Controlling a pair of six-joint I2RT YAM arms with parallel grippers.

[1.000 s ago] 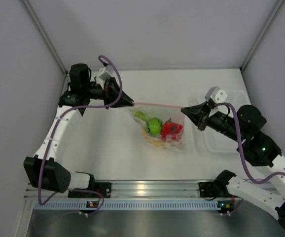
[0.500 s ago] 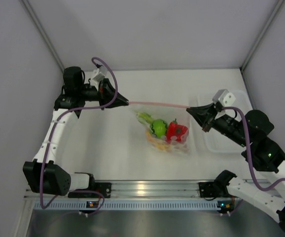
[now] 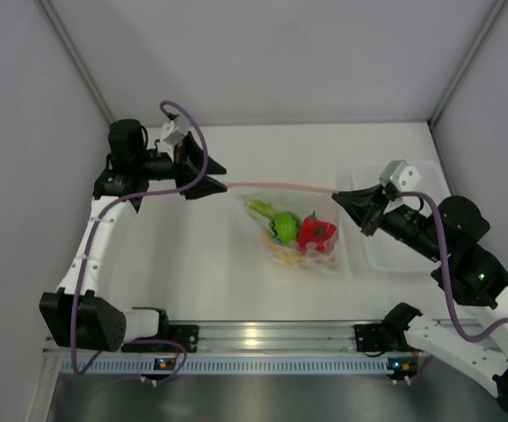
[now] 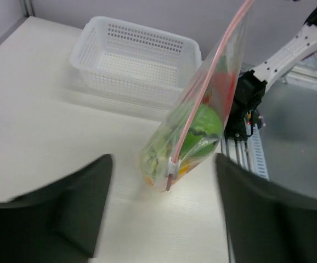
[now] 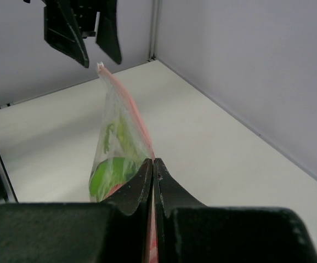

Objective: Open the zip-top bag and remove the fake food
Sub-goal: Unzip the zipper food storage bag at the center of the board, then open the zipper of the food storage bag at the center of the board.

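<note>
One white basket point(image 4: 123, 87) sits just beside the zip-top bag point(image 4: 202, 129).

My work surface is a flat, off-white table point(image 3: 192, 264), enclosed by grey wall panels point(image 3: 280, 53) on its left, far and right edges. An aluminium rail point(image 3: 263, 334) runs along the near edge; my left arm base point(image 3: 153, 321) and right arm base point(image 3: 395, 330) are bolted there. A white perforated basket point(image 3: 393, 258) sits against the right edge, towards the far-right corner. The zip-top bag point(image 3: 302, 237) hangs near the table's middle, just left of the basket, its lower end clear of the surface.
</note>
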